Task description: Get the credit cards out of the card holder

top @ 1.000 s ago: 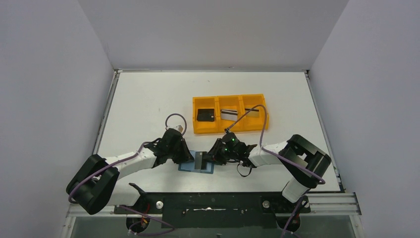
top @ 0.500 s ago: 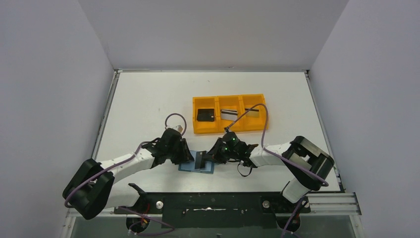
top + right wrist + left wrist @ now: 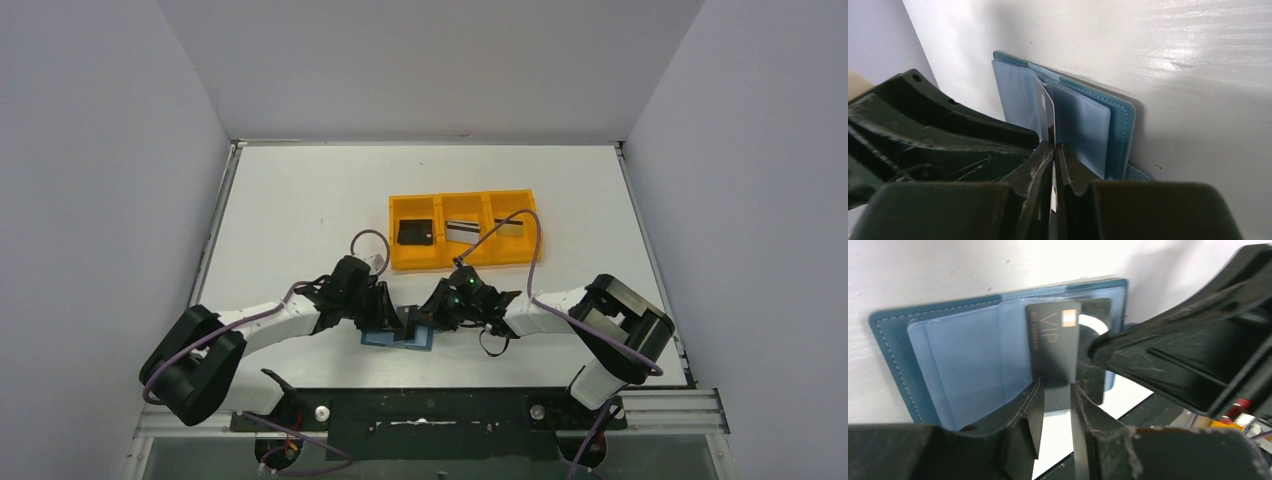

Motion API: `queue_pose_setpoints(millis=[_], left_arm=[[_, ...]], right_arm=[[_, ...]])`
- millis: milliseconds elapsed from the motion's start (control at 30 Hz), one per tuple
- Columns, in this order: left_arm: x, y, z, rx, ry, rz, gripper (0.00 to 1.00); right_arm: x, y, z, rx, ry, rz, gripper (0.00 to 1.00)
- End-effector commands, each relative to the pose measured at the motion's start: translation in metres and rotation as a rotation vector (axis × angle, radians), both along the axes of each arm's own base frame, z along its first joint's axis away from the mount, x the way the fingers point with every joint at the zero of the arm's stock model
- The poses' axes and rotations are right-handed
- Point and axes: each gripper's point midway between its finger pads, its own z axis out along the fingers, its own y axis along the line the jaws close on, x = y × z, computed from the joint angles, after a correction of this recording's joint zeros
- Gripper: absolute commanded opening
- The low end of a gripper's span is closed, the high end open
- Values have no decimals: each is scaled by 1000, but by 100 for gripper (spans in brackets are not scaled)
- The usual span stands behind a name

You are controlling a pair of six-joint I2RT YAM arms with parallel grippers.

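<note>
Close to the near edge of the counter, I see the teal card holder lying open and flat, inner pockets up, with both arms meeting over it. My right end effector is pinched tight on the edge of a black card with a white arc, which stands partly out of a pocket by the fold. My left end effector has its fingers a little apart, low over the holder with a black VIP card showing in the gap; I cannot tell whether they press on anything. Farther back, the orange three-compartment tray holds a black card and two silver-grey cards.
</note>
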Motion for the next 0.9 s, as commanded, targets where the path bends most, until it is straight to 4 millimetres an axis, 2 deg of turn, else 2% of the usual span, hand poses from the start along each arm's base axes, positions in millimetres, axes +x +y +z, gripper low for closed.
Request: queue_pose_setpoints(millis=[0,133,200,300,400,600,733,800,867], left_arm=[[0,2,-14,34,15,5,22],[-12,6,-26,40,36,-16,17],[-16,8,-31,45,51,-26,15],[-19,12,-37,69,69,-21,11],[-18,14,-38,78,68,-2,10],[-13,22,-37,119,53,37,9],[-7,26,-34,139,32,72,9],[-2,29,-27,154,9,88,10],[12,29,-12,162,-44,103,11]], right_arm=[[3,2,-1,4,-12,-3,6],[2,5,3,39,-25,-3,11],[4,8,8,67,-35,-8,17],[3,10,8,67,-31,-2,18],[2,7,5,50,-26,-7,15],[3,1,5,13,-38,-13,1],[7,-5,11,-24,-71,-20,0],[10,-9,14,-52,-96,-17,0],[12,-13,17,-71,-102,-17,0]])
